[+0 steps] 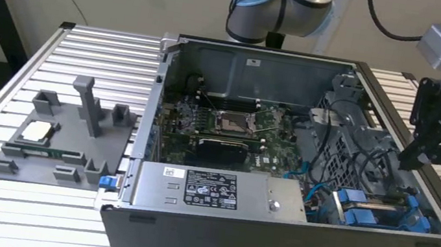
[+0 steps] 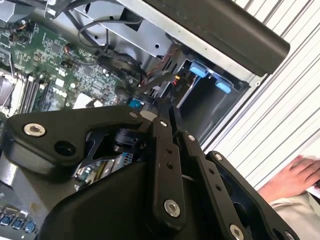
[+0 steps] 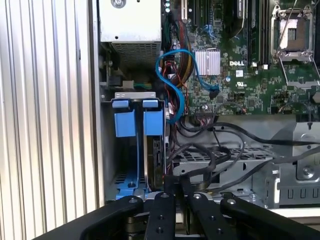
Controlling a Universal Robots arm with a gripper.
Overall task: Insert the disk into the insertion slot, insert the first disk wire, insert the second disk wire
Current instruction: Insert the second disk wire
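The open computer case (image 1: 273, 243) lies on the slatted counter (image 1: 82, 50), and everything here is placed from it. The insertion slot (image 1: 374, 212) sits inside the case in the near corner on the exterior view's right, just beside the grey labelled power-supply box (image 1: 210, 191). In the first wrist view the slot (image 3: 132, 150) shows two blue tabs side by side. Its half nearer the case wall stands open down to a blue floor. In the other half a thin dark slab (image 3: 156, 160) stands on edge, and I cannot tell whether that slab is the disk. The end effector (image 1: 411, 162) hangs above the case's wall on the exterior view's right. In both wrist views its fingertips (image 3: 174, 179) (image 2: 162, 107) are drawn together over the black cables beside the slot, and I cannot tell whether anything thin is pinched between them. A blue cable (image 3: 170, 85) loops over the motherboard (image 1: 221, 120) inside the case. Outside the case, a person's hand (image 2: 295, 175) rests on the counter, and a grey fixture plate (image 1: 61, 139) lies on the exterior view's left.
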